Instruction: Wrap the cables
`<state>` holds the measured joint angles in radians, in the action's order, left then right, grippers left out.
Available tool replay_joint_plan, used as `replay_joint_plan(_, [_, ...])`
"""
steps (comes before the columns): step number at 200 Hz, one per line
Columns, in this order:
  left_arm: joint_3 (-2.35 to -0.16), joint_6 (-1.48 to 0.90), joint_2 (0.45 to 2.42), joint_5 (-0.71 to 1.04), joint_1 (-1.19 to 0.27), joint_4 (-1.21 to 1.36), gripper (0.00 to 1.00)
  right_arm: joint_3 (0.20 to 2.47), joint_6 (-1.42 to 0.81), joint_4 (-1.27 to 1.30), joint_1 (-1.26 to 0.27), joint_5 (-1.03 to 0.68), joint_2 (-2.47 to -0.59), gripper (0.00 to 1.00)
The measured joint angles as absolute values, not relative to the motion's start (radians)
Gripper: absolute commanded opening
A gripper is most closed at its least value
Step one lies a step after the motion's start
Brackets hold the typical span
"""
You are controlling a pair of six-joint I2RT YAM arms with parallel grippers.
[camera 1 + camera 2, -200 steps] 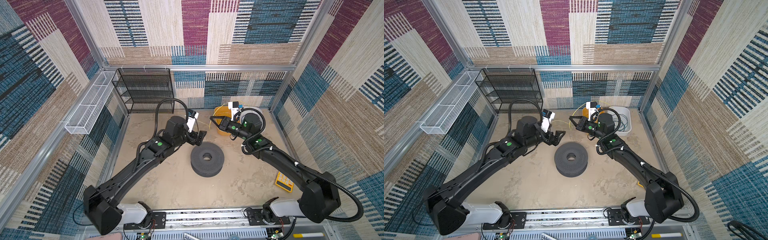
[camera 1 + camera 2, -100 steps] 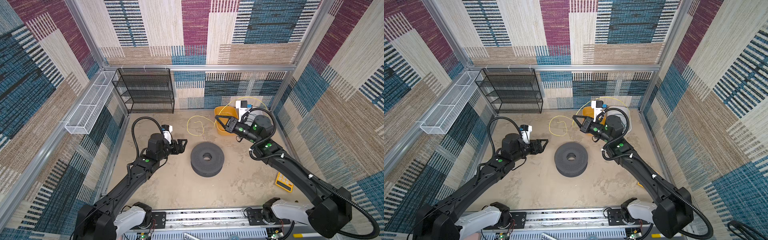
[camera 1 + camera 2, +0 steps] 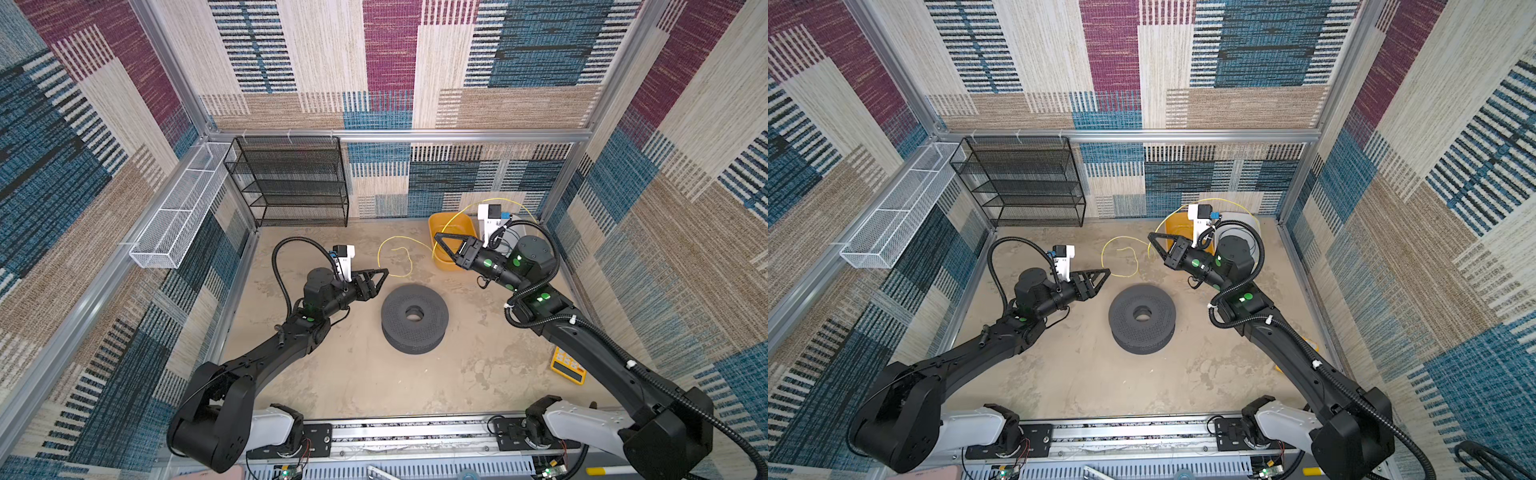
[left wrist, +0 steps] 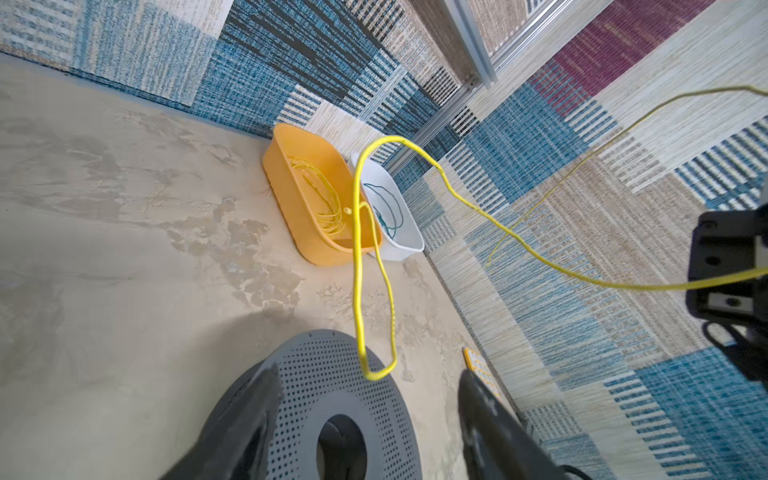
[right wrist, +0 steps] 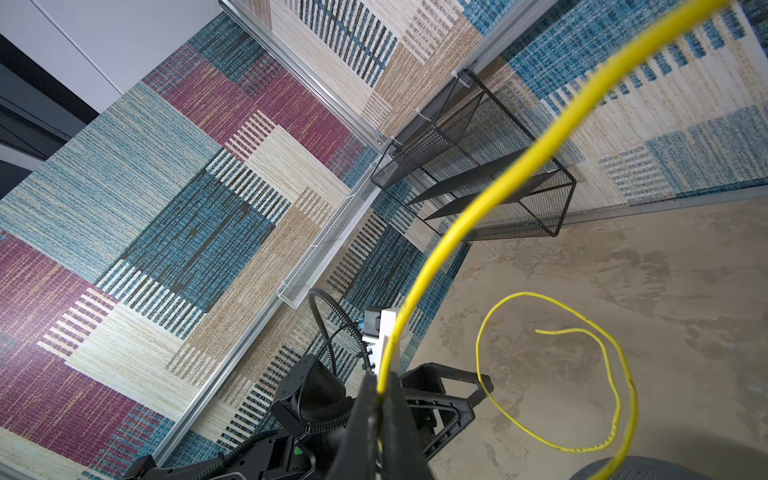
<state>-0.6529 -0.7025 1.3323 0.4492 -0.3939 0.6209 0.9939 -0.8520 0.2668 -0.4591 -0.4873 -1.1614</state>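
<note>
Stretching leftward from the pinching right claw, yellow cable; left claw parted beside its loop.

We find the floor bare in front of the spool, but for a yellow calculator by the right arm. The spool fills the middle. Behind it the cable loops across the gap between left gripper and right gripper; rack and bins block the back wall.
</note>
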Motion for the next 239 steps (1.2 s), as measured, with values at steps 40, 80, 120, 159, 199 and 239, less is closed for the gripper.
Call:
replay_joint_plan(40, [-0.673, -0.761, 1.432, 0.477, -0.412, 0.753, 0.39, 0.988, -0.875, 0.287, -0.459, -0.488, -1.158, 0.0])
replay_joint_plan(80, [-0.672, -0.791, 1.464, 0.478, -0.421, 0.822, 0.11, 0.987, -0.889, 0.302, -0.459, -0.487, -1.157, 0.0])
replay_joint_plan(120, [-0.667, -0.781, 1.422, 0.478, -0.422, 0.793, 0.0, 1.024, -0.858, 0.268, -0.441, -0.45, -1.156, 0.0])
replay_joint_plan(159, [-0.681, -0.677, 1.31, 0.496, -0.426, 0.583, 0.0, 1.104, -0.824, 0.254, -0.305, -0.445, -1.191, 0.0])
replay_joint_plan(199, [-0.669, -0.591, 1.219, 0.503, -0.433, 0.367, 0.0, 1.168, -0.807, 0.243, -0.201, -0.453, -1.272, 0.0])
replay_joint_plan(239, [-0.652, -0.565, 1.153, 0.527, -0.487, 0.214, 0.0, 1.233, -0.823, 0.243, -0.094, -0.461, -1.386, 0.0])
